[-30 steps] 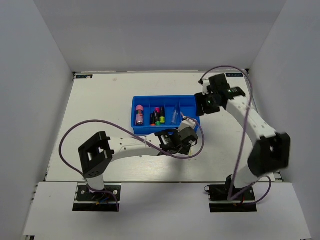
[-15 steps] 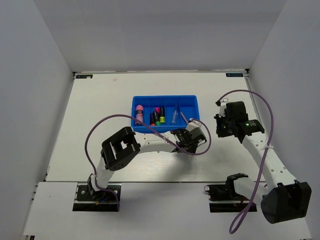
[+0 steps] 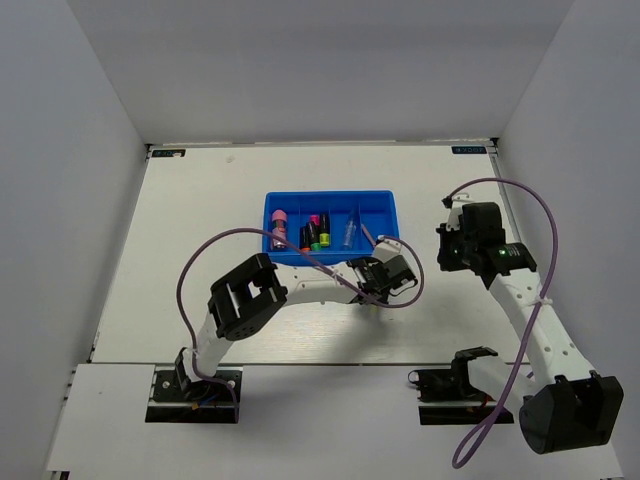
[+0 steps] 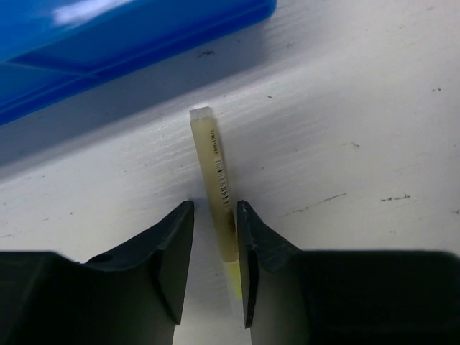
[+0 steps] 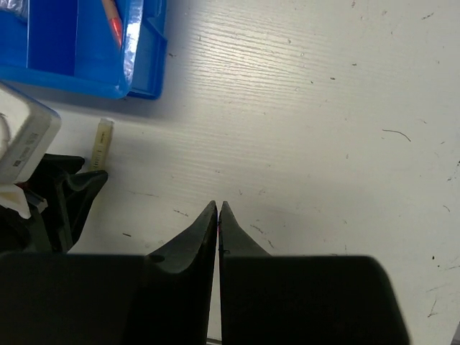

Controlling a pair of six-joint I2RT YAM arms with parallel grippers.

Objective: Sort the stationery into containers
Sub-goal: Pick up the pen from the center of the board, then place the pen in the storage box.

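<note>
The blue tray [image 3: 330, 262] holds a pink-ended highlighter [image 3: 279, 228], several highlighters [image 3: 316, 233], a clear stick [image 3: 349, 232] and a reddish stick [image 5: 111, 18]. A pale yellowish pen-like stick [image 4: 215, 169] lies on the table just outside the tray's front right corner [image 4: 129, 43]; it also shows in the right wrist view [image 5: 102, 140]. My left gripper [image 4: 215, 215] is low over the table, its jaws narrowly open astride this stick, the right finger [image 4: 251, 237] against it. My right gripper [image 5: 218, 208] is shut and empty above bare table to the right of the tray [image 5: 144, 50].
Purple cables loop from both arms over the table [image 3: 240, 240]. White walls close in the table on the left, the back and the right. The left arm [image 3: 300, 287] lies across the table in front of the tray.
My right gripper has swung away from the tray's right end to the table on its right. My left gripper has shifted slightly right at the tray's front right corner.
</note>
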